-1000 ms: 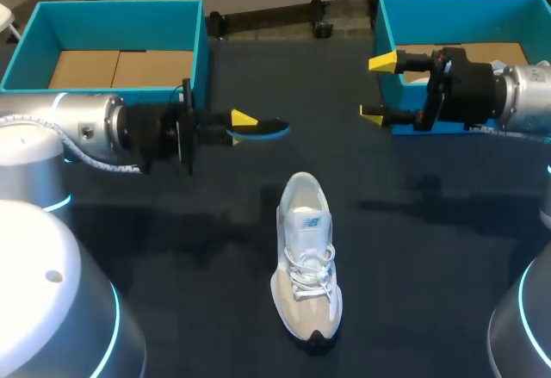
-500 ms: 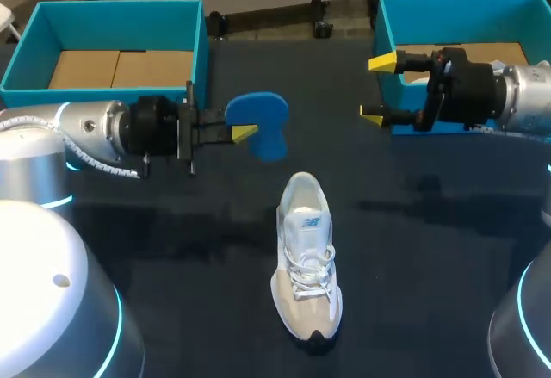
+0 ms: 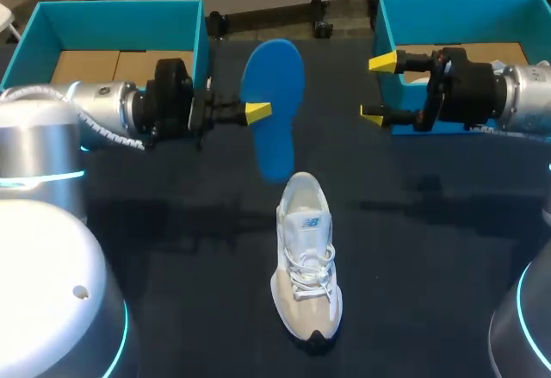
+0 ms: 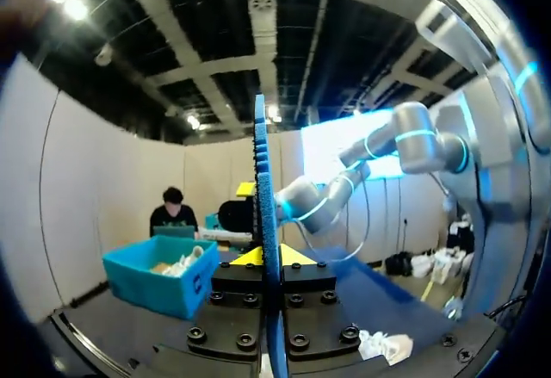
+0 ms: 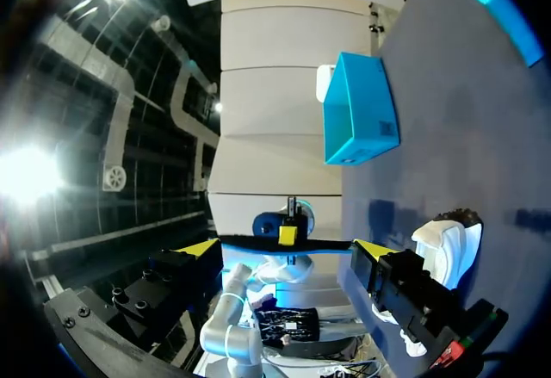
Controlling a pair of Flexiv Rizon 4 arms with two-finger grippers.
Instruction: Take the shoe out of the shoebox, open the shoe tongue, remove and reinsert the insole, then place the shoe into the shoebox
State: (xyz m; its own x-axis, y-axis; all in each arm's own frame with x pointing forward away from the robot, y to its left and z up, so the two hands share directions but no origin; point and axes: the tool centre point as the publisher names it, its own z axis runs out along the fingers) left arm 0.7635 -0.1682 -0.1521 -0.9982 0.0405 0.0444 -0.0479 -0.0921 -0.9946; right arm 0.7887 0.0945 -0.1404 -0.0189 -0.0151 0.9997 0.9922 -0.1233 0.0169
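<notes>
- Clearly the insole step is in hand: the insole (image 3: 274,94) is out of the shoe (image 3: 305,257) and held in the air just beyond the shoe's heel, broad face to the head camera, one end hanging down toward the heel opening.
- The left gripper (image 3: 256,113) is clamped on the insole's edge near its middle; the left wrist view shows the insole edge-on, pinched between the two yellow tips.
- The shoe lies alone on the table (image 3: 413,309), toe toward the robot, heel opening away, laces loose. No gripper touches it.
- The right gripper (image 3: 379,88) hangs beyond the shoe and to its right, by the right shoebox (image 3: 465,1), its jaws wide apart and holding nothing.
- The left shoebox (image 3: 103,6) stands beyond the shoe on the other side, behind the left arm.
- By my reading, removal is done and reinsertion comes next. That calls for tipping the insole toe-end down, lining it up with the shoe's length, and sliding it in through the heel opening.
- The free right gripper will probably have to steady the shoe or hold the tongue back, since the light shoe could skid or the insole could buckle.
</notes>
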